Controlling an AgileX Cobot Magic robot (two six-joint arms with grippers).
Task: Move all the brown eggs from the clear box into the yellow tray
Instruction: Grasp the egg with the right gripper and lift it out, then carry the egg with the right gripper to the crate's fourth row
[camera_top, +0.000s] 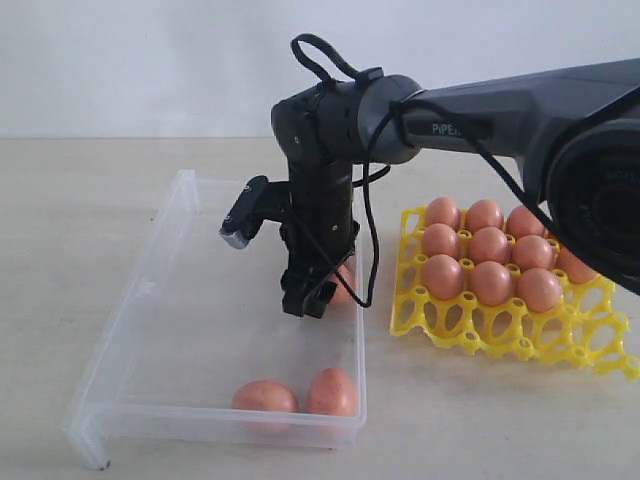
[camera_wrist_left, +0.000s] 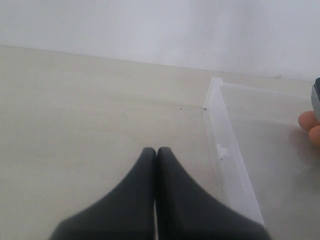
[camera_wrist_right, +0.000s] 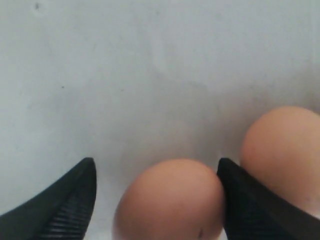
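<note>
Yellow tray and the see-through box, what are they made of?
The yellow tray looks like moulded plastic: one even bright colour, a slight sheen, and thin lattice cups with smooth rounded edges. The clear box looks like plastic too, colourless and glossy: you can see right through its thin walls and flat rim. Glass can't be fully ruled out by look alone.

**Fig. 1.** Arrangement of box (camera_top: 128, 300), tray (camera_top: 470, 330) and eggs on the table (camera_top: 60, 200).

The tray stands just right of the box, with eggs (camera_top: 490, 245) seated in its rear rows. Two eggs (camera_top: 265, 396) lie side by side against the box's near wall. The right gripper (camera_top: 312, 300) reaches down into the box near its right wall, one egg (camera_wrist_right: 170, 200) between its fingers and another egg (camera_wrist_right: 282, 150) just outside one finger.
</note>
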